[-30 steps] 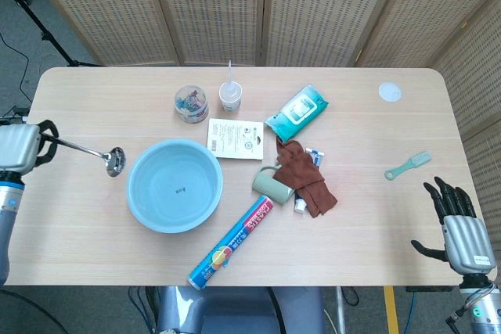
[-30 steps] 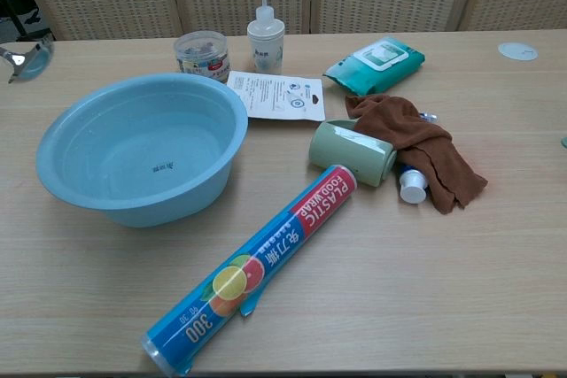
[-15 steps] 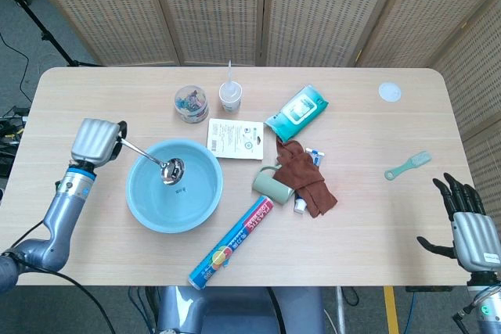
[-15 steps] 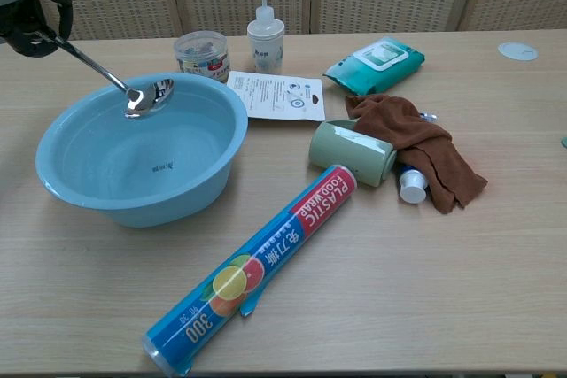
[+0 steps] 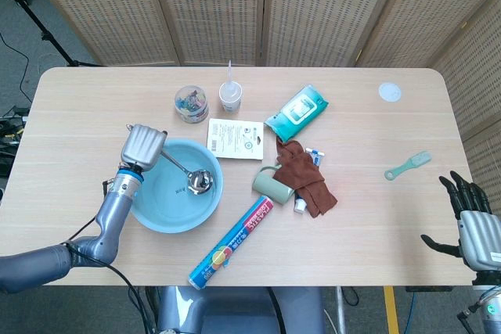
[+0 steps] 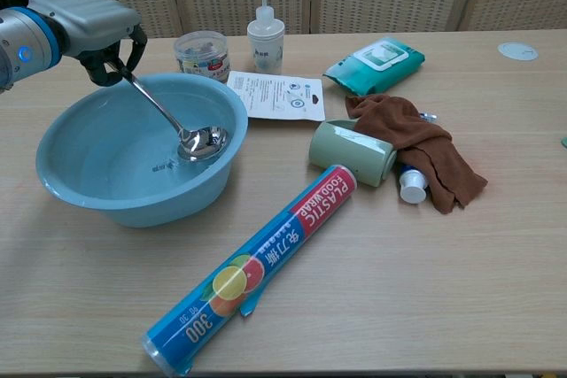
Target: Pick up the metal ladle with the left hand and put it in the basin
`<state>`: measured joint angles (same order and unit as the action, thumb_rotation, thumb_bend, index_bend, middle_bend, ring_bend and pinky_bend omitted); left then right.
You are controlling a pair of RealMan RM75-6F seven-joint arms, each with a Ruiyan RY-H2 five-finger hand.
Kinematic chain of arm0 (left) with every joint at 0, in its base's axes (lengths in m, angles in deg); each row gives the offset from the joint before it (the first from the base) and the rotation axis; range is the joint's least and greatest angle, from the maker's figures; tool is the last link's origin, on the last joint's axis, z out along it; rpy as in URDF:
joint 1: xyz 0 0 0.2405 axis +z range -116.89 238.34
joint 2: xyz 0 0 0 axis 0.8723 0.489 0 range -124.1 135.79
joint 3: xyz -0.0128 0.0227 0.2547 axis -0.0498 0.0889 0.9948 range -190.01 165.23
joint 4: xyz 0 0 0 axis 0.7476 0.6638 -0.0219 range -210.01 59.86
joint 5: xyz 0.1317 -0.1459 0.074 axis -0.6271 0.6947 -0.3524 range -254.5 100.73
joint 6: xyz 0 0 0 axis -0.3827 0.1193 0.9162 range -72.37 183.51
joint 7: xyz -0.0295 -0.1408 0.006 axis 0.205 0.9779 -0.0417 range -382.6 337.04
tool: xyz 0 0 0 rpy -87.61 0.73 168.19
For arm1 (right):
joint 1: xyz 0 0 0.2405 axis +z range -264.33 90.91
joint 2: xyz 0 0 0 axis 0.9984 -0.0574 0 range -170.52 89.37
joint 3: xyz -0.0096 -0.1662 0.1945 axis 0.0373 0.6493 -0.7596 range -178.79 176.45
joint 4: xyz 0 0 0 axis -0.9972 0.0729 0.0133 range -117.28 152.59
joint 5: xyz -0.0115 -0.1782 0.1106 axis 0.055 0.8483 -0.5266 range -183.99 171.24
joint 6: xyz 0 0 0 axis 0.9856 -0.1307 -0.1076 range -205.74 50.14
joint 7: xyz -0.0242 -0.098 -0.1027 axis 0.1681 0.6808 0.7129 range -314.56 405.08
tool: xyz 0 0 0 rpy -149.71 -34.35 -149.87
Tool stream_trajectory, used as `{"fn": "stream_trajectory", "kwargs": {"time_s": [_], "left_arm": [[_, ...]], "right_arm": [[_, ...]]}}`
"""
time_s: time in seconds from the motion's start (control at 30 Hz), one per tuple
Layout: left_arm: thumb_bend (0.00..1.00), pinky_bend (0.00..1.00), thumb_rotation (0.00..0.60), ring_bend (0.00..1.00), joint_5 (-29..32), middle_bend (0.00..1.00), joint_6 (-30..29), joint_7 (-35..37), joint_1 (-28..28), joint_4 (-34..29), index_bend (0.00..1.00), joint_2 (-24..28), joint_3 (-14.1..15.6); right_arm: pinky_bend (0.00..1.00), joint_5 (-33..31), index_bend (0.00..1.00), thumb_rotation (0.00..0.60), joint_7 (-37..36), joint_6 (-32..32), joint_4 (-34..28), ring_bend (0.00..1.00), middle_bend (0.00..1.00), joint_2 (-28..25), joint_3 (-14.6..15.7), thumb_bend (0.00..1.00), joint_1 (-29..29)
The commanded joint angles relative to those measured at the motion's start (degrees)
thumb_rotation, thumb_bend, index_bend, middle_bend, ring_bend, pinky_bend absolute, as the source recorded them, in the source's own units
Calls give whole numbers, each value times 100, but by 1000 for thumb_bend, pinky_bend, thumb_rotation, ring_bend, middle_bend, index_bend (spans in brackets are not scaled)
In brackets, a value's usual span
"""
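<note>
L hand (image 5: 142, 146) sits over the basin's (image 6: 62, 185) left rim, fingers curled down around the top end of the metal ladle (image 6: 202, 142) handle, so it's gripping the ladle. Handle slants from the hand down & to the right; the bowl end is inside the basin, low against the inner wall on the side nearest the card. Can't tell for sure if the bowl touches the basin floor or hangs just above it. In the head view the ladle bowl (image 5: 199, 181) shows right of basin centre, hand up-left of it at the rim.

R hand (image 5: 472, 217) is at the table's near right corner, well apart from everything, fingers spread & holding nothing; only the head view shows it.

Other stuff on the table: plastic wrap roll (image 6: 252, 268) lying diagonally in front of the basin; green cylinder (image 6: 353, 151) on its side just right of the basin, touching a brown cloth (image 6: 416, 143) that drapes over a small white-capped tube (image 6: 412, 186). Behind: white card (image 6: 275, 96) just beside the basin's far rim, wet wipes pack (image 6: 375, 60), squeeze bottle (image 6: 265, 37) upright, clear jar (image 6: 201, 54) w/ coloured bits next to it. Far right in the head view: small green brush (image 5: 408, 165) & a white disc (image 5: 390, 91) near the back corner.
</note>
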<state>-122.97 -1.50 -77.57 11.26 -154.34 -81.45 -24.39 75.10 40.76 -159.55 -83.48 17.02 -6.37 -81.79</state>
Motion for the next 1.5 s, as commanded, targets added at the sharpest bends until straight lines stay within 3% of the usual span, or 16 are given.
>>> {"fn": "stream_trajectory", "kwargs": {"time_s": [0.03,0.4,0.77,0.93,1.13,1.5], "left_arm": [[396,838,600,803,256,932,-141,-550,-225,-3,867,-185,137],[389,838,600,803,1026,932,-200,-1292,-567,348,868,-639,296],[389,838,600,803,897,932,-287,-1009,-567,325,868,-522,359],[389,838,600,804,628,932,-322,-684,-512,145,868,-329,364],[380,838,600,803,-299,932,-283,533,-258,-34,869,64,372],[365,838,600,803,-659,932,-453,922,28,-931,869,975,434]], "right_arm": [[0,-4,0,600,-33,15,2,0,0,-13,-4,0,4],[0,-47,0,600,-60,69,35,0,0,-14,-11,0,22],[0,-51,0,600,-66,77,39,0,0,-10,-11,0,25],[0,-44,0,600,-73,49,30,0,0,-18,-17,0,14],[0,-20,0,600,-61,37,13,0,0,-24,-5,0,6],[0,78,0,600,35,6,-49,0,0,15,30,0,7]]}}
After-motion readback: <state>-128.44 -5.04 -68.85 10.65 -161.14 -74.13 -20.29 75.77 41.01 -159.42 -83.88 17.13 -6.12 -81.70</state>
